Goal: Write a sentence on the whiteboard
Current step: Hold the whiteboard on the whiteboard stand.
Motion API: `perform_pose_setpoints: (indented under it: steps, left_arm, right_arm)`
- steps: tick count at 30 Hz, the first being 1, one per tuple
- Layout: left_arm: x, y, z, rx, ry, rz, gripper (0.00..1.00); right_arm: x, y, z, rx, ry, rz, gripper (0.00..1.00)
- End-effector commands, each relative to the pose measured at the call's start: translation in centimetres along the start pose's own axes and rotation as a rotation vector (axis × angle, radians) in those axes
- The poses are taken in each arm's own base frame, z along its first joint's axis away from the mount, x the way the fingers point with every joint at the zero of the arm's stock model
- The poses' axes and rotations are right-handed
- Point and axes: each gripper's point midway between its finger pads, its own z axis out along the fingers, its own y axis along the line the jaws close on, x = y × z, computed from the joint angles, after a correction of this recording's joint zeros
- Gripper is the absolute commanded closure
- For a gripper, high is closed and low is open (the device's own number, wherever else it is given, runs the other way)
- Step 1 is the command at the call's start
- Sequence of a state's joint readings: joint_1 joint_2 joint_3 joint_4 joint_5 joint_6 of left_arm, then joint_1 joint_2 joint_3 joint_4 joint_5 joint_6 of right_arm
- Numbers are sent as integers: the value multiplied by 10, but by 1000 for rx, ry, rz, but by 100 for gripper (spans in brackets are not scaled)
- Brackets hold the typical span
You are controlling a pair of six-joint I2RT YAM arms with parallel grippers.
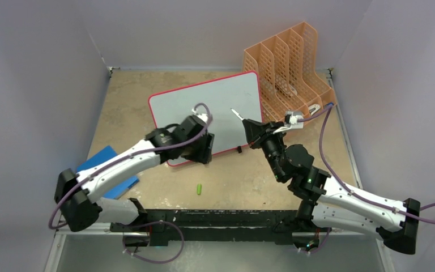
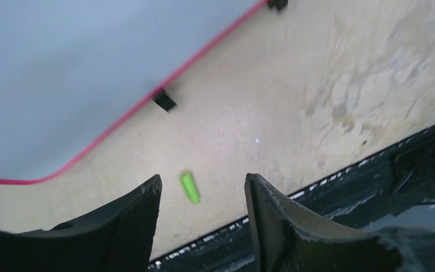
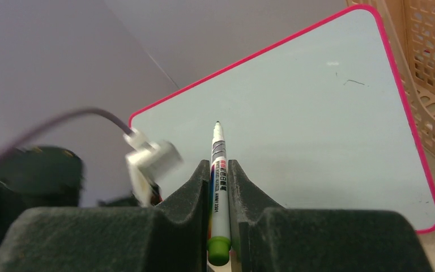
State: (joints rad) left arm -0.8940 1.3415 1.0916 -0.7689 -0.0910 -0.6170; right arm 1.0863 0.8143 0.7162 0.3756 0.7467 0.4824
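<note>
**Marker (image 3: 217,148) poised at blank whiteboard (image 3: 294,113)**

Right gripper (image 3: 219,170) clamps the marker, its bare tip toward the whiteboard; no words show yet. Left gripper (image 2: 204,180), jaws apart and empty, hovers over the whiteboard's near edge, with the green cap (image 2: 190,187) just beside it. Advisable: touch down lightly near the far-left corner.

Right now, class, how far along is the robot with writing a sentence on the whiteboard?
Done: the marker is uncapped; its green cap lies on the table. In hand: the right gripper is shut on the marker, tip aimed at the whiteboard; the left gripper hangs open, empty. Left: the whole sentence; the board shows no words.
</note>
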Motion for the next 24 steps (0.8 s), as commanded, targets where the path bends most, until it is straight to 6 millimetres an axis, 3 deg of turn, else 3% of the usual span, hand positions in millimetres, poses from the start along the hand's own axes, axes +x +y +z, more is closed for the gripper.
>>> perform_pose_setpoints:
  steps: [1, 5, 11, 13, 20, 22, 24]
  left_arm:
    - [-72, 19, -58, 32, -269, 3, 44]
    - [-113, 34, -99, 56, -441, 10, 39]
    - [-148, 61, -130, 105, -573, -4, 34]
    - [-158, 73, -141, 111, -617, -17, 28]
    - [-180, 129, -171, 184, -736, -106, 19]
    - [-181, 150, -177, 197, -762, -140, 21]
    - [-180, 159, -179, 235, -775, -153, 26]
  right_arm:
    - [-22, 14, 2, -31, -38, -11, 100]
    - [-24, 17, 5, -31, -41, -37, 100]
    - [-24, 19, 14, -20, -49, -129, 100]
    - [-18, 20, 18, -9, -24, -162, 100]
    - [-13, 34, 30, -44, -8, -240, 100]
    - [-11, 38, 34, -57, -1, -268, 100]
    - [-9, 43, 38, -66, 6, -289, 100]
